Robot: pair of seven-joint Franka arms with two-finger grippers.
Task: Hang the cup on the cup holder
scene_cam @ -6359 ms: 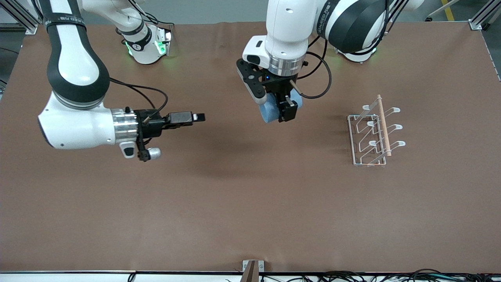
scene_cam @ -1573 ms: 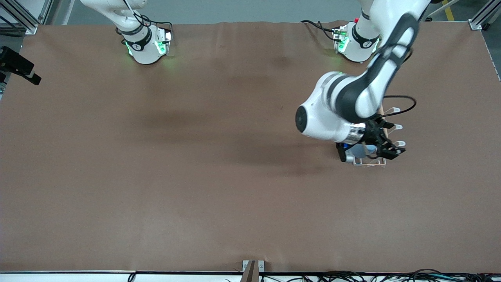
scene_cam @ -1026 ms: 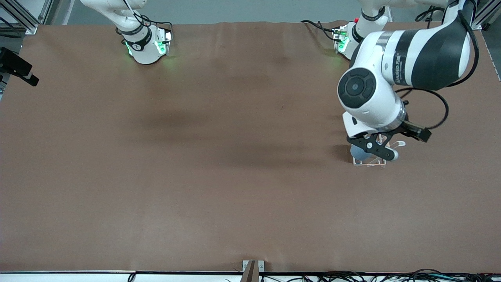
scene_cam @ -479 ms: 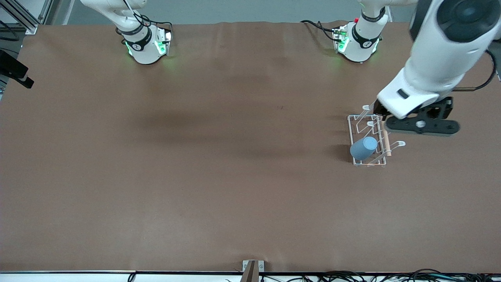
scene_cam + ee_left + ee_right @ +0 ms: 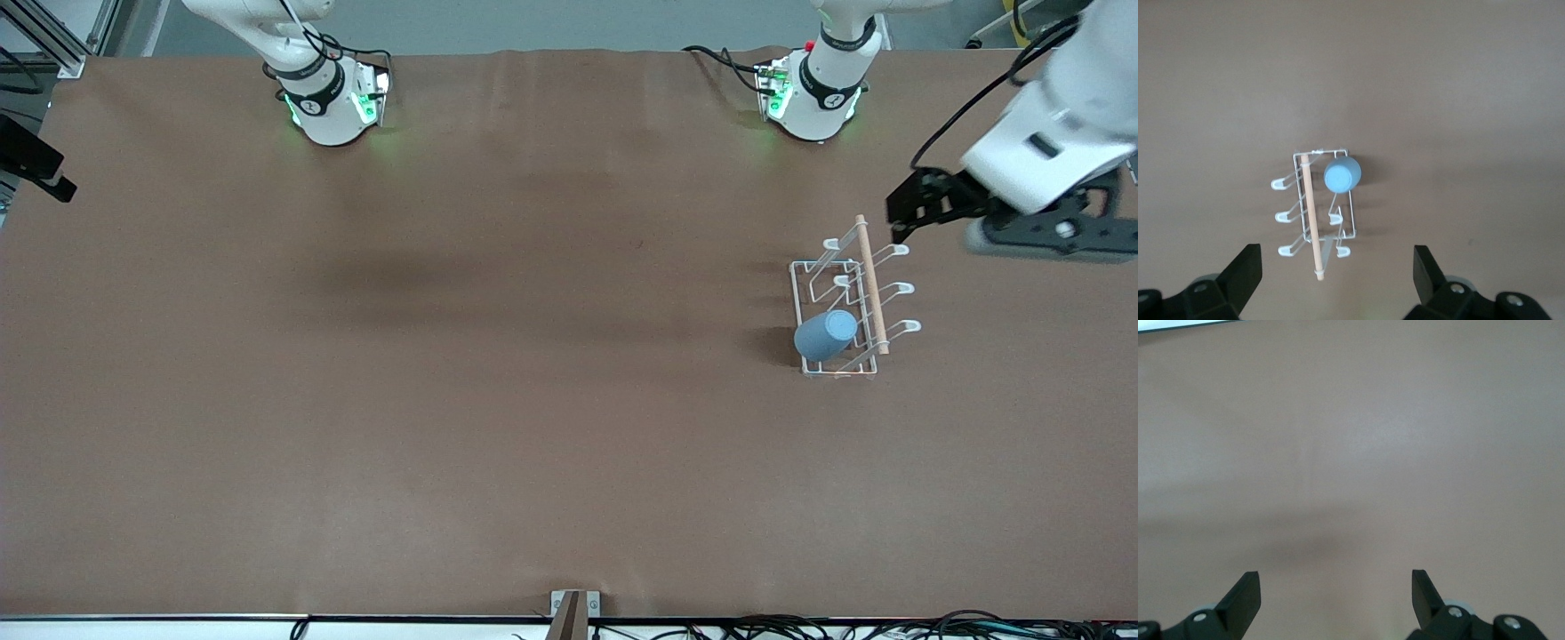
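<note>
The small light-blue plastic cup hangs tilted on one of the angled pegs of the white wire cup holder with its light wooden rod, at the end of the rack nearest the front camera and on the side toward the right arm's end of the brown counter. The left hand is up in the air with its fingers spread wide apart and nothing between them; it is over the counter just past the rack toward the left arm's end, and the cup and rack lie below it, well apart from its fingertips. The right hand also stands wide open and empty over bare counter; it seems to wait at the right arm's edge, though only a dark piece shows there in the front view.
</note>
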